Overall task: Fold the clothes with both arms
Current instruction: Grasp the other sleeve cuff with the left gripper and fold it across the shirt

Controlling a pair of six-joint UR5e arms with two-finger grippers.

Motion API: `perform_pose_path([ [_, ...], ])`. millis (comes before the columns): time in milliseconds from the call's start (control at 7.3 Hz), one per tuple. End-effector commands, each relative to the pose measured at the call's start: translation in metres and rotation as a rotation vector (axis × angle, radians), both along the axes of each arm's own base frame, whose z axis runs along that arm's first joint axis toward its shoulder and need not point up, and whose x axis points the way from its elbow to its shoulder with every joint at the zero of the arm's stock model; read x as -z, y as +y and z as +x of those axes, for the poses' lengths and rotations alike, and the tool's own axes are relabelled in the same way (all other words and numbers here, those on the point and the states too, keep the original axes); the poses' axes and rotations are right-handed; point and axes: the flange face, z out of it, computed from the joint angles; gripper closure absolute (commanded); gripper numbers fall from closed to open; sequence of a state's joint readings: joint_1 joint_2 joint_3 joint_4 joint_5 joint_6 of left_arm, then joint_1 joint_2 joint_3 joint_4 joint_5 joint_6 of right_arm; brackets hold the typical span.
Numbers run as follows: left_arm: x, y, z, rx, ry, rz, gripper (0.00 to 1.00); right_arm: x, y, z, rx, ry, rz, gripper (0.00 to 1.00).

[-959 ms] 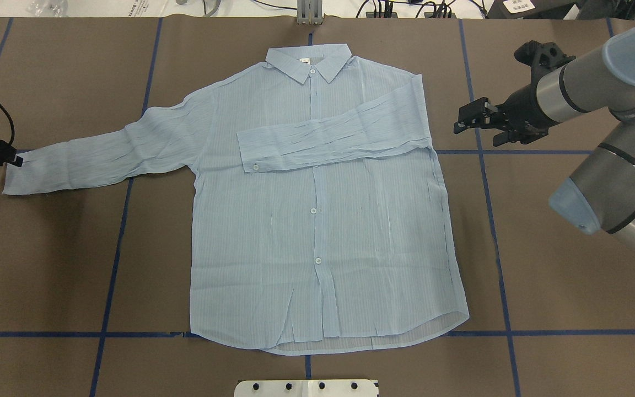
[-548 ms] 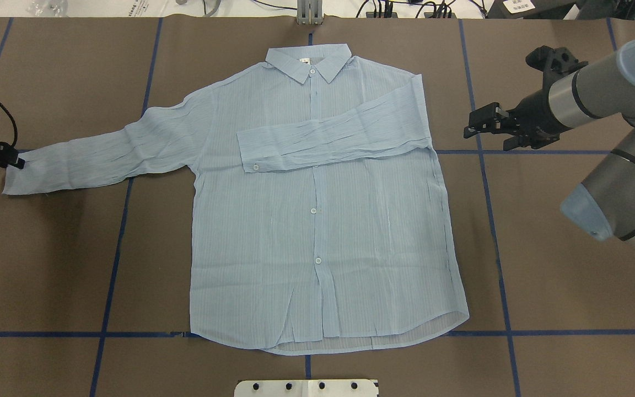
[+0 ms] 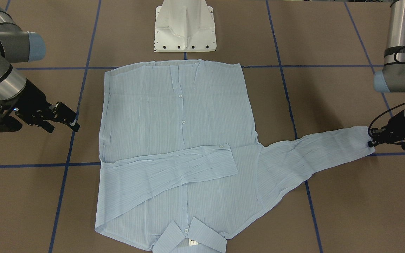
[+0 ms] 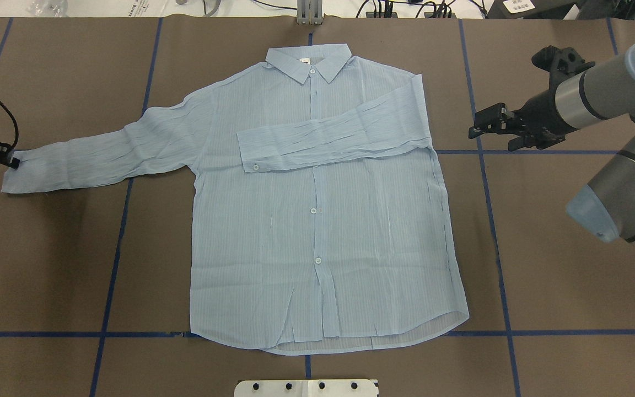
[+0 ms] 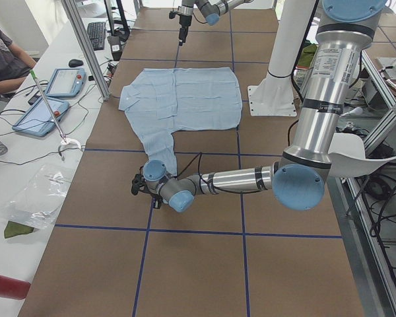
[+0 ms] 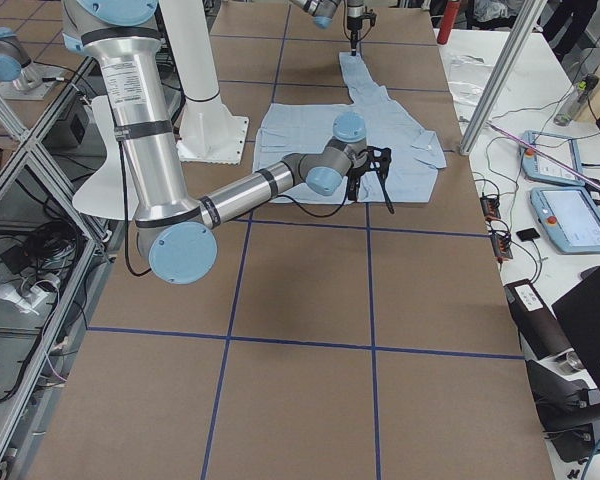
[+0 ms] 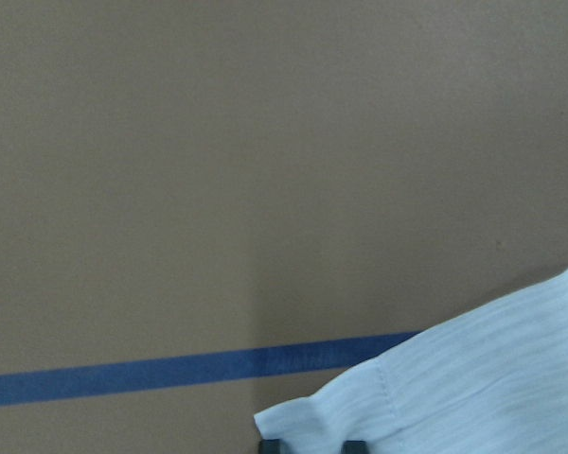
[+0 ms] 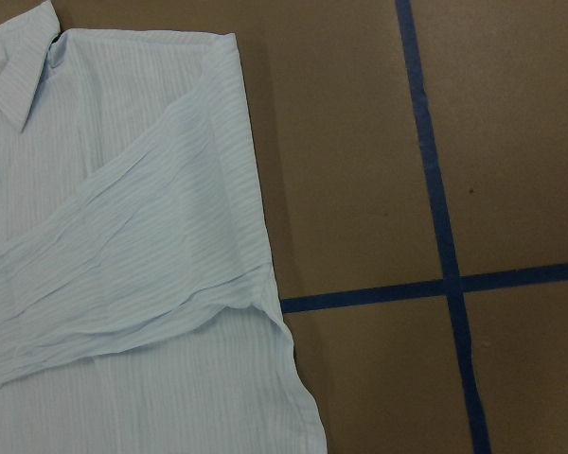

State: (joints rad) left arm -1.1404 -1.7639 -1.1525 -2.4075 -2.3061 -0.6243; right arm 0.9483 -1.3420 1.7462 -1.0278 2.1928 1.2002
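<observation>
The shirt lies flat and front up in the middle of the brown table, with its collar toward the top of the overhead frame. One sleeve is folded across the chest. The other sleeve stretches out to the left edge of that frame.

There the left gripper meets the cuff. The overhead view cuts off nearly all of that arm, while the front-facing view shows its lower segments and a cable loop at its right edge. The left wrist view adds the cuff corner at lower right, a blue tape line, and dark fingertips barely showing at the bottom edge under the cloth. So little of them shows that it is unclear whether they pinch the cuff.

The right gripper is in the upper right of the overhead frame, apart from the shirt and off its folded shoulder. Its fingers are spread with nothing between them. Its own wrist view shows no fingers, only the shoulder, the folded sleeve and crossing tape.

The white base shows large at the top of the front-facing view but only as a strip at the overhead's bottom edge. The side views reach past the table, and the left one shows a seated person and two tablets at upper left. The neck label is too small to read.
</observation>
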Motion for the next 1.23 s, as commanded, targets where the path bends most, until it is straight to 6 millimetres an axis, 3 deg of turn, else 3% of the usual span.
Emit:
perform_pose_path([
  [0, 0.030, -0.004, 0.002, -0.001, 0.026, 0.039, 1.00, -0.002, 0.000, 0.004, -0.004, 0.001, -0.003, 0.01],
  [137, 0.055, -0.007, 0.003, 0.010, 0.047, 0.059, 1.00, -0.011, 0.000, 0.015, -0.001, 0.003, -0.015, 0.01],
  [274, 0.106, -0.012, 0.005, 0.077, 0.096, 0.030, 1.00, -0.032, -0.001, 0.037, 0.017, 0.029, 0.014, 0.01],
  [411, 0.172, -0.020, 0.012, 0.132, 0.141, -0.007, 1.00, -0.055, 0.002, 0.063, 0.049, 0.051, 0.050, 0.01],
  [548, 0.233, -0.014, 0.040, 0.144, 0.184, -0.056, 1.00, -0.076, 0.004, 0.094, 0.056, 0.067, 0.066, 0.01],
  [685, 0.298, 0.001, 0.087, 0.151, 0.233, -0.142, 1.00, -0.101, 0.010, 0.126, 0.070, 0.095, 0.100, 0.01],
  [822, 0.362, 0.002, 0.132, 0.154, 0.291, -0.209, 1.00, -0.118, 0.014, 0.142, 0.088, 0.117, 0.125, 0.01],
  [959, 0.412, 0.017, 0.187, 0.178, 0.337, -0.295, 1.00, -0.125, 0.014, 0.148, 0.083, 0.127, 0.124, 0.01],
  [1096, 0.460, 0.002, 0.222, 0.216, 0.369, -0.328, 1.00, -0.131, 0.013, 0.147, 0.083, 0.138, 0.120, 0.01],
])
